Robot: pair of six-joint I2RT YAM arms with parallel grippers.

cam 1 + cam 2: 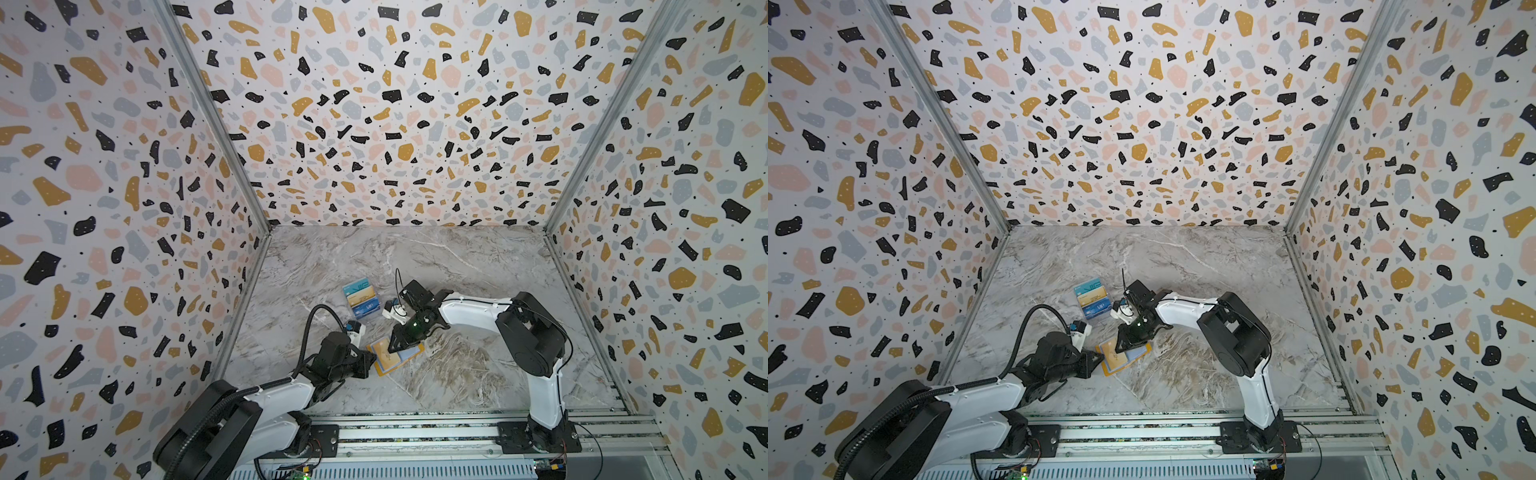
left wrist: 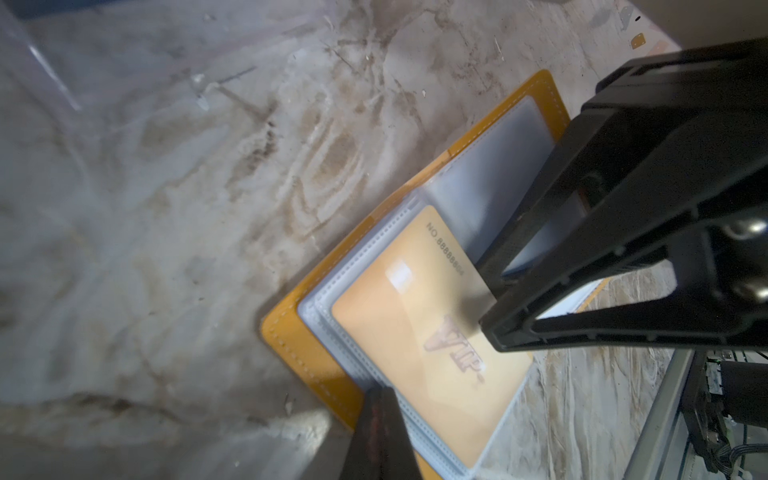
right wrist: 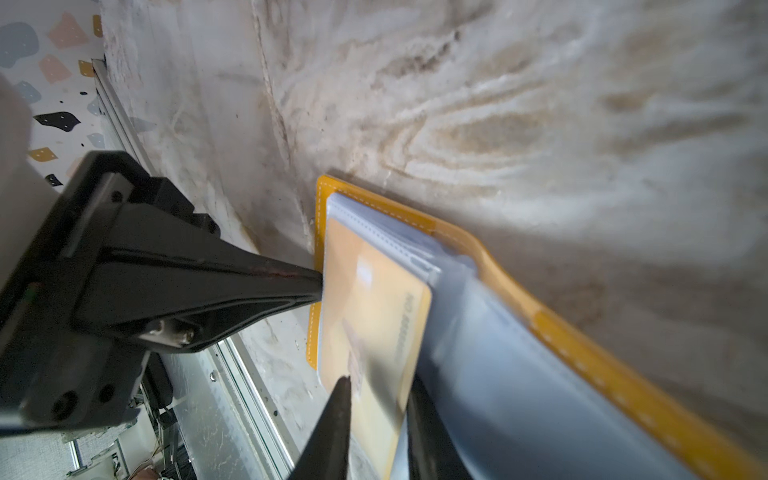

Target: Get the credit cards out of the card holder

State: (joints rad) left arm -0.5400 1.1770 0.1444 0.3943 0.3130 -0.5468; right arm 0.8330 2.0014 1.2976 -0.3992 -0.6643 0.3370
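Three credit cards already lie out on the marble table, just below and left of centre in both top views: teal, beige-gold and dark blue, overlapping. Below them the orange card holder lies open, with the left gripper at its left edge and the right gripper down on its pages. Bare marble spreads to the right and toward the back wall. The walls and the front rail stand well apart.

Left wrist view: a gold VIP card sits centre-right and seems partly out of its clear sleeve, the right arm's fingertips on its edge.

Right wrist view: the left gripper, jaws closed, presses its tip on the holder's left edge. The right jaws stand narrowly parted astride the card's end; whether they pinch it I cannot tell.

I judge a fourth card is being drawn out. Next it needs a firm pinch, then a flat pull along the sleeve mouth toward open marble, with the holder pinned.
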